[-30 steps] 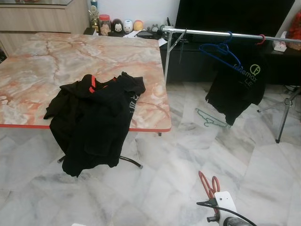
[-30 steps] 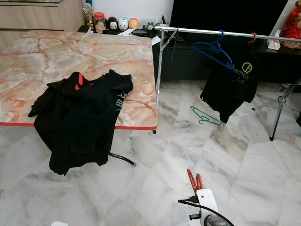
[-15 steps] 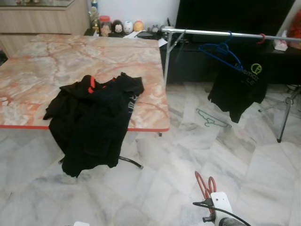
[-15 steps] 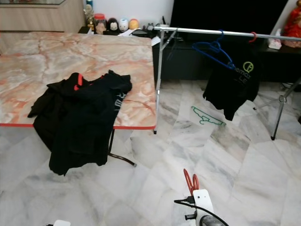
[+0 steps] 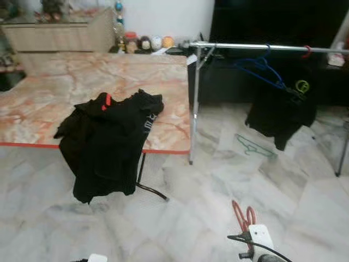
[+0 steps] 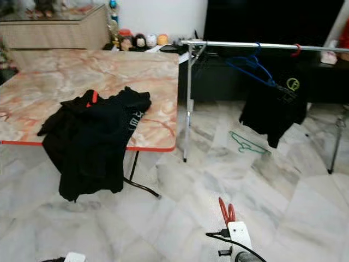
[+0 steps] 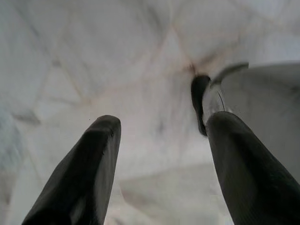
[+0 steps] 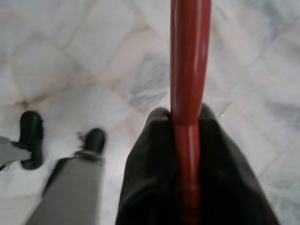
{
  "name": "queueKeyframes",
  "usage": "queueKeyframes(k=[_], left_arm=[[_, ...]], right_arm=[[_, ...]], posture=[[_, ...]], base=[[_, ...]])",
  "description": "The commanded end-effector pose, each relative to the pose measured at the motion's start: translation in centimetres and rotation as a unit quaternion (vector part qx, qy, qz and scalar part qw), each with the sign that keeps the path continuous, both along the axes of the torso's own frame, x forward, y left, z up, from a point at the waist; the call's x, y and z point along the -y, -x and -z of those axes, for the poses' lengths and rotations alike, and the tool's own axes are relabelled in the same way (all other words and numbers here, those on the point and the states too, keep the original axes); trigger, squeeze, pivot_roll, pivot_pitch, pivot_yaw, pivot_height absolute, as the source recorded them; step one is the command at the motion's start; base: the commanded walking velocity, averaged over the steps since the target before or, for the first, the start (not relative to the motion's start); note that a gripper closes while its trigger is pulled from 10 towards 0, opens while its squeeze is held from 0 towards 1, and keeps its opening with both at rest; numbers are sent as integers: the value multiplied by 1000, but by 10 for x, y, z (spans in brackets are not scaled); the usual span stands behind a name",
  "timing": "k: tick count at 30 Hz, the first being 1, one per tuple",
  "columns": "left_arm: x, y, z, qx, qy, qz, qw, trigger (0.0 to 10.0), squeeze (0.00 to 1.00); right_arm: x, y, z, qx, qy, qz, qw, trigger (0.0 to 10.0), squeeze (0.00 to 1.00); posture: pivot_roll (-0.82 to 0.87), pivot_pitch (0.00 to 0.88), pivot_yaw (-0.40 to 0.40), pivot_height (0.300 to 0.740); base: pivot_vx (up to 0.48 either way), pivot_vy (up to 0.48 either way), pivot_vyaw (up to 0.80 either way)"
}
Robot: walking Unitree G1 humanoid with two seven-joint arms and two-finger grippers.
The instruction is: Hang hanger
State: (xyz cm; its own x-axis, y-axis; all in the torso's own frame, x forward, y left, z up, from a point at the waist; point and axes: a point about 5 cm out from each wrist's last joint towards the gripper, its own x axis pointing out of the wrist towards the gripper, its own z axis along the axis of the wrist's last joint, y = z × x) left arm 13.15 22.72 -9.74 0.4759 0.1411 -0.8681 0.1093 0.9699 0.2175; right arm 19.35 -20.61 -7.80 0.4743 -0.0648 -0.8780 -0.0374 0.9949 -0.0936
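— While both arms hang low over the marble floor, what does each hold?
— The right gripper is clenched on a red hanger; the left gripper is spread, empty.
— And farther off?
— Black clothes droop over the table's near edge. Beyond its far right corner, a metal rail carries a blue hanger and a black shirt; a green hanger lies below.

Black clothes draped over marble table
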Motion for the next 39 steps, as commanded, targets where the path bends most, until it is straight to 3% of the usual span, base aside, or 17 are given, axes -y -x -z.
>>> queueKeyframes(k=[1, 15, 22, 26, 28, 32, 33, 35, 38, 39], left_arm=[[6, 0, 1, -3, 7, 3, 1000, 10000, 0], [4, 0, 1, -5, 5, 6, 1000, 10000, 0], [-3, 2, 0, 2, -12, -9, 1000, 10000, 0], [-22, -16, -11, 33, -55, -48, 997, 10000, 0], [-38, -31, -24, 86, -82, -95, 988, 10000, 0], [-48, -49, -37, 134, -102, -108, 980, 10000, 0], [-51, -60, -46, 163, -106, -109, 975, 10000, 0], [-53, -93, -71, 247, -105, -91, 959, 10000, 0], [-48, -110, -84, 289, -89, -56, 951, 10000, 0], [-37, -123, -94, 315, -73, -4, 946, 10000, 0]], right_arm=[[9, 1, -1, 1, 8, 13, 1000, 10000, 0], [6, 0, -1, 3, 7, 22, 1000, 10000, 0], [7, 1, -1, 12, 12, 37, 999, 10000, 0], [8, -2, -3, 32, 19, 47, 998, 10000, 0], [9, -3, -4, 46, 29, 54, 997, 10000, 0], [10, -6, -6, 63, 38, 57, 996, 10000, 0], [11, -6, -6, 69, 42, 58, 995, 10000, 0], [11, -9, -8, 87, 50, 57, 993, 10000, 0], [10, -10, -10, 99, 48, 51, 993, 10000, 0], [20, -14, -14, 110, 41, 37, 992, 10000, 0]], posture=[[77, 0, -84, 740], [69, 0, -73, 740], [70, 0, -74, 740], [70, 0, -77, 740], [70, 0, -79, 740], [73, 0, -80, 740], [69, 0, -79, 740], [61, 0, -77, 740], [58, 0, -74, 740], [54, 0, -72, 740]], base=[[0, -285, 0], [0, -286, 0], [0, 0, 0], [0, 0, 0], [0, 0, 0], [0, 0, 0], [0, 0, 0], [0, 0, 0], [0, 0, 0], [0, 0, 0]])
